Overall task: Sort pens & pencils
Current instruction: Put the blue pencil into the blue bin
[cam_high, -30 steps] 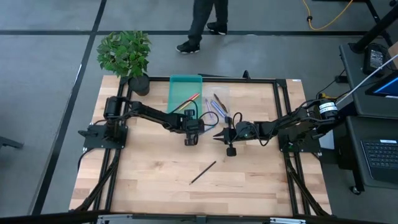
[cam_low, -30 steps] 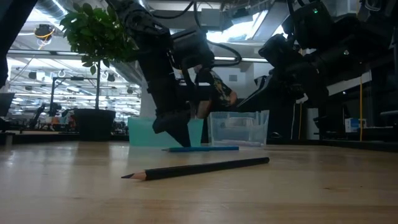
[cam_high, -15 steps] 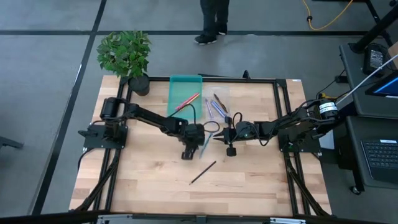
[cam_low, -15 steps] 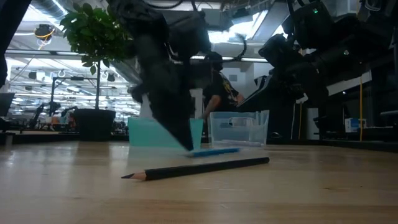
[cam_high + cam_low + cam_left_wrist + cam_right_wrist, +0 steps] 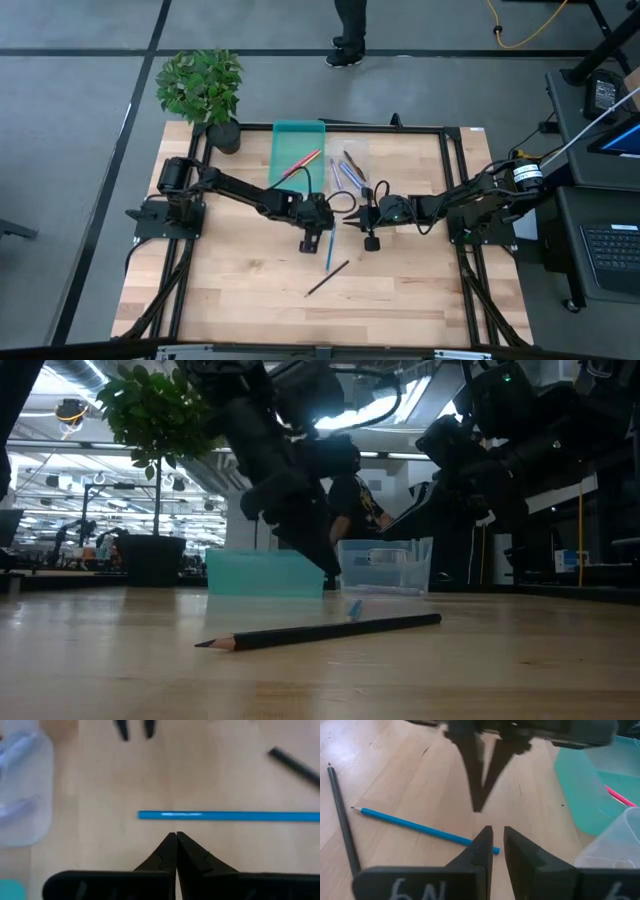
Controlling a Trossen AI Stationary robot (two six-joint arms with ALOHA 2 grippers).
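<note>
While both dark arms reach toward the middle of the wooden worktop [image 5: 230,280], the left tool [image 5: 311,243] hangs just above the wood with its two fingers clenched together, grasping nothing. Right beside its tips, at about three o'clock from it in the overhead view, a blue pencil [image 5: 328,249] lies flat on the bare wood, apart from the fingers. At about five o'clock from the left tool, nearer the front edge, a black pencil [image 5: 327,277] lies at a slant, close to the blue one's end.

At three o'clock from the left tool, the right tool [image 5: 352,219] waits with its fingers slightly parted and empty.

Toward twelve o'clock from both tools sit two trays side by side. The teal tray [image 5: 285,140] holds a pink-red stick [image 5: 304,160]. The clear tray [image 5: 358,152] holds several thin sticks in blue and darker shades. A potted plant [image 5: 203,88] stands at the worktop's far left corner.
</note>
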